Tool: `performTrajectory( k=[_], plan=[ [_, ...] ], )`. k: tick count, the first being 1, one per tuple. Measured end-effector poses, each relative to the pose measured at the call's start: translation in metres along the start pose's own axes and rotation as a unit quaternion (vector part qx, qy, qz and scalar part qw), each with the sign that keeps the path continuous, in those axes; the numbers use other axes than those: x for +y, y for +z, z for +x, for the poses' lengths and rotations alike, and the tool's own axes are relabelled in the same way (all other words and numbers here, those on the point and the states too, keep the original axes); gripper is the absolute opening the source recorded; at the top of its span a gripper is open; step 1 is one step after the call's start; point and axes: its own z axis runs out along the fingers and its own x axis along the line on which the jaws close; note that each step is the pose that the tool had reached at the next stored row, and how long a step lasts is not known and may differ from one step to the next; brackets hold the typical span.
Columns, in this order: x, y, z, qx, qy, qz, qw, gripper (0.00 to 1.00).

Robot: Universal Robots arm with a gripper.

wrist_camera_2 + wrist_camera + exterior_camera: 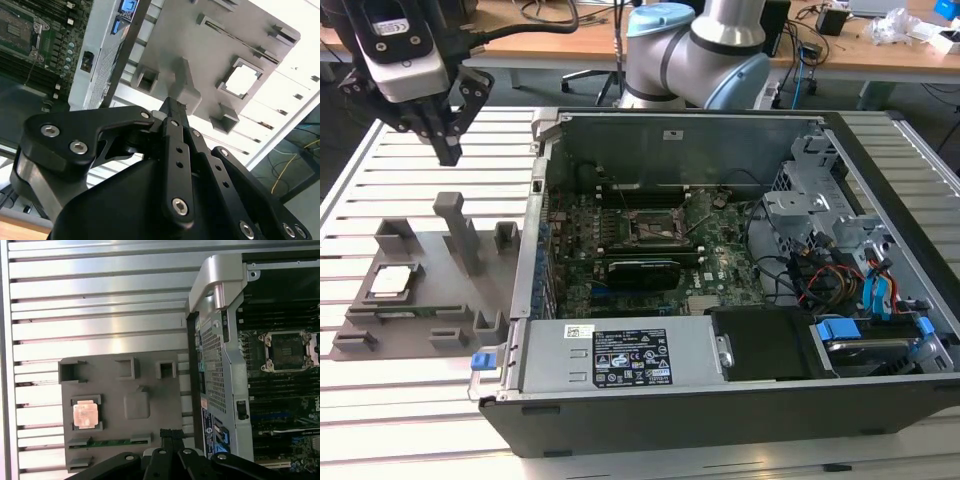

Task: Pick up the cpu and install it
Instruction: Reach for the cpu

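**Quantities:** one cpu [392,281], one tool [448,150], one holder plate [420,305], one open computer case [720,420], one motherboard [725,262], one socket frame [653,228], one memory stick [110,442].

**Cpu:** small, flat, square. Silvery-white metal top, thin tan edge. Seated flat in a square recess of the holder plate, outside the case, toward the exterior view's left.

**Tool:** black, built of jointed links with round bolt heads. Fingers clenched together, gripping nothing. Hanging above the holder plate, well apart from the cpu, nearest to the single upright post [457,230].

**Holder plate:** matte grey, rectangular, with raised box-shaped pockets. Resting on the desk [380,170], just beside the case. Green memory stick lying in a long slot near the cpu.

**Desk:** silvery, made of parallel ridged slats.

**Case:** bare sheet metal inside, black outside, lying open side up.

**Motherboard:** green, flat on the case floor.

**Socket frame:** dark, square, metal, mounted on the motherboard.
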Motion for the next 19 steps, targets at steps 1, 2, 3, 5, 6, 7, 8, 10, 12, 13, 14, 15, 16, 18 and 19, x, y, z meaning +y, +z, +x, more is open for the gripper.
performTrajectory(
  k=[1, 2, 3, 5, 6, 7, 8, 10, 12, 13, 14, 15, 16, 18, 19],
  plan=[
    [-0.0002, 0.0, 0.0024, 0.0, 0.0, 0.0, 1.0, 0.11],
    [-0.0004, -0.0001, 0.0053, 0.0, 0.0, 0.0, 1.0, 0.11],
    [-0.0005, -0.0001, 0.0071, 0.0, 0.0, 0.0, 1.0, 0.11],
    [-0.0007, -0.0001, 0.0098, 0.0, 0.0, 0.0, 1.0, 0.11],
    [-0.0009, -0.0001, 0.0118, 0.0, 0.0, 0.0, 1.0, 0.11],
    [-0.001, -0.0001, 0.0127, 0.0, 0.0, 0.0, 1.0, 0.11],
    [-0.001, -0.0001, 0.014, 0.0, 0.0, 0.0, 1.0, 0.11],
    [-0.0014, -0.0001, 0.0186, 0.0, 0.0, 0.0, 1.0, 0.11],
    [-0.0016, -0.0002, 0.0213, 0.0, 0.0, 0.0, 1.0, 0.11],
    [-0.0017, -0.0002, 0.0226, 0.0, 0.0, 0.0, 1.0, 0.11],
    [-0.0019, -0.0001, 0.0246, 0.0, 0.0, 0.0, 1.0, 0.11],
    [-0.002, -0.0001, 0.026, 0.0, 0.0, 0.0, 1.0, 0.11],
    [-0.002, -0.0001, 0.0269, 0.0, 0.0, 0.0, 1.0, 0.11],
    [-0.0023, 0.0, 0.0297, 0.0, 0.0, 0.0, 1.0, 0.11],
    [-0.0023, 0.0, 0.0311, 0.0, 0.0, 0.0, 1.0, 0.11]
  ],
)
